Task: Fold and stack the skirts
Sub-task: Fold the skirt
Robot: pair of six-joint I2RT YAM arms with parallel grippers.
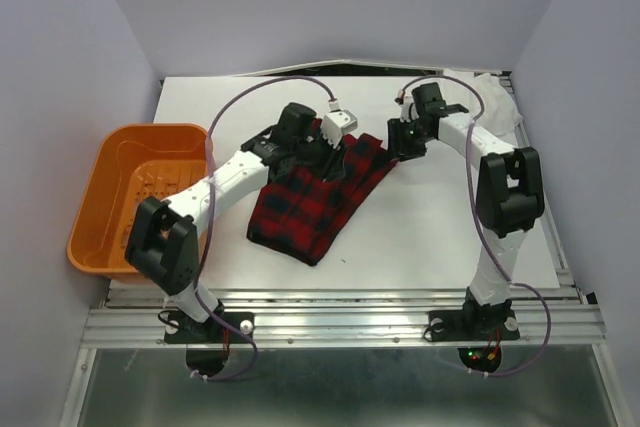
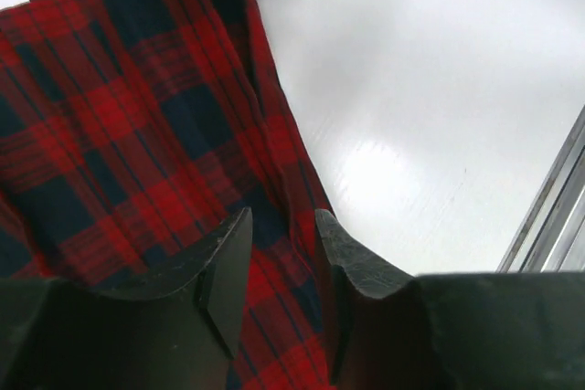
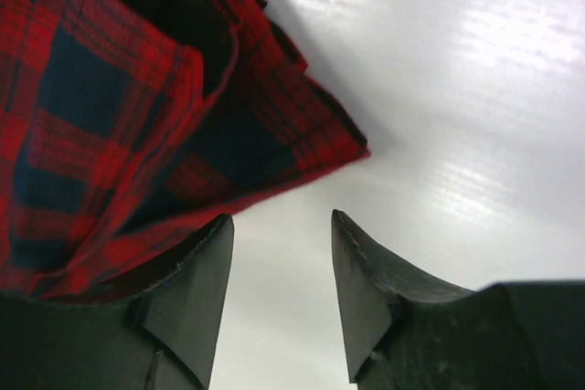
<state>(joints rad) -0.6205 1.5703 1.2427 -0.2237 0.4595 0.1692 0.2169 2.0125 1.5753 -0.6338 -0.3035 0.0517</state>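
A red and dark blue plaid skirt point(image 1: 320, 197) lies folded lengthways on the white table point(image 1: 440, 237), running from the back centre toward the front. My left gripper point(image 1: 303, 152) is above its middle. In the left wrist view the fingers point(image 2: 283, 226) stand close together with a fold of the skirt point(image 2: 137, 116) below them. My right gripper point(image 1: 400, 144) is at the skirt's far right corner. In the right wrist view it point(image 3: 281, 221) is open and empty, with the skirt's corner point(image 3: 119, 89) just beyond its left finger.
An orange plastic basket point(image 1: 100, 162) stands at the table's left edge. A pale crumpled cloth point(image 1: 497, 97) lies at the back right corner. Lilac walls close in the left, right and back. The metal rail point(image 1: 340, 322) runs along the near edge.
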